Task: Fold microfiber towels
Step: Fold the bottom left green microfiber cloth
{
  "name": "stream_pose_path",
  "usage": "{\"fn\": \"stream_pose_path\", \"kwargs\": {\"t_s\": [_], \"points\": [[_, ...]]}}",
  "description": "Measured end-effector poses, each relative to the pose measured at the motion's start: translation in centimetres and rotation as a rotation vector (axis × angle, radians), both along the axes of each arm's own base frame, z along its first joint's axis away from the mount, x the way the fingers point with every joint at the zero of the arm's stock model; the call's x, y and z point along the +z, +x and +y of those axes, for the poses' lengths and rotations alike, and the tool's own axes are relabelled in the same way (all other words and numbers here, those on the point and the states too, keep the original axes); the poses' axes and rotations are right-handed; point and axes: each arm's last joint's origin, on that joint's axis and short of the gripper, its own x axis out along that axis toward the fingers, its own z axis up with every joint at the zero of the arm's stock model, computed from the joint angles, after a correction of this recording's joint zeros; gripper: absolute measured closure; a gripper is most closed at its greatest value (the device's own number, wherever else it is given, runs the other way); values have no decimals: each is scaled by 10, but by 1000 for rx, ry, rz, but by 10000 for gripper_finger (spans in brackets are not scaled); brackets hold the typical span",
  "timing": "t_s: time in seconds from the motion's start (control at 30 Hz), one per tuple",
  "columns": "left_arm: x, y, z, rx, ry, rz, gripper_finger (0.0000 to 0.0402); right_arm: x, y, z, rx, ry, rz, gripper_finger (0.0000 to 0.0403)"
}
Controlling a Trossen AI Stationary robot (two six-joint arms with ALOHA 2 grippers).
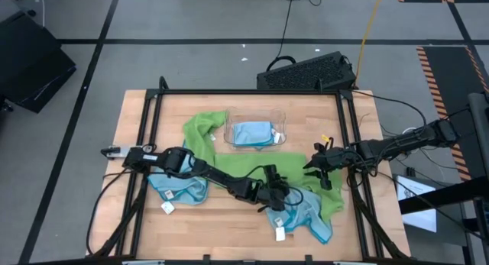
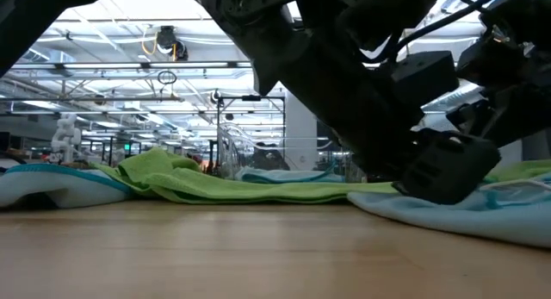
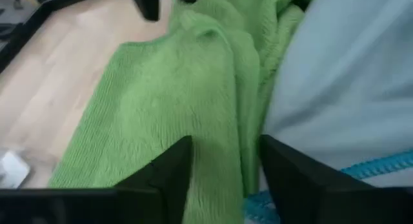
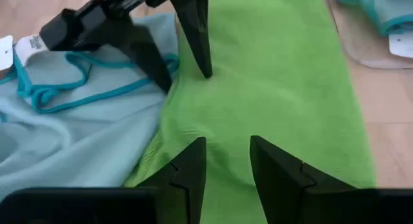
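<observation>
A lime green towel [image 1: 252, 167] lies spread and rumpled across the table's middle; it also shows in the low view [image 2: 215, 187]. Its near right part lies over a light blue towel [image 1: 302, 215]. Another blue towel [image 1: 179, 189] lies bunched at the near left. A third, folded, lies in the clear tray [image 1: 229, 120]. My left gripper [image 1: 276, 196] is down on the green towel's near edge, beside the blue one. My right gripper [image 1: 315, 168] hovers over the green towel farther right. Neither is shut on green cloth. My left gripper [image 3: 226, 179] is closing on a raised fold at the green towel's edge [image 3: 222, 146] between its two fingers, right beside the blue towel [image 3: 342, 88]. The fingers slant down onto it from the table's left. The towel lies on the table. My right gripper [image 4: 229, 169] has nothing between its two fingers, over the towel's right part. The fingers slant down from the table's right. In the left wrist view the cloth rises in a small peak [image 3: 200, 33] near these fingers; the rest lies on the table.
The two grippers stand close together, about a hand's width apart. White tags [image 1: 166, 208] [image 1: 280, 234] stick out of the blue towels near the front edge. A black keyboard-like thing [image 1: 306, 70] sits beyond the far edge. Bare wood shows at the near middle [image 1: 229, 227].
</observation>
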Motion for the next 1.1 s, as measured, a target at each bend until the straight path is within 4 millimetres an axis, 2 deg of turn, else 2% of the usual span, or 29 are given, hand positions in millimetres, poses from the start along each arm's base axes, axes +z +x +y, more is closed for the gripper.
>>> {"fn": "stream_pose_path", "kwargs": {"t_s": [0.2,0.27,0.37,0.47,0.63,0.8,0.9,1.1], "points": [[1,0,-1,-24,-25,8,349,0,0,2,17,0,-3,291],[1,1,0,-68,-62,12,371,0,0,3,21,6,-1,291],[2,3,0,-88,-130,-9,378,0,-1,5,30,16,1,291],[2,1,-6,-61,-126,-23,358,0,-2,10,66,43,7,291],[7,-4,-17,5,-29,-54,291,1,-5,20,172,144,35,291],[17,-4,-18,31,-34,-86,231,4,-5,31,228,194,0,291],[15,-5,-15,56,-42,-71,216,2,-5,37,251,219,-39,291],[12,-6,-13,35,-147,-42,213,-24,-16,41,252,273,38,291]]}}
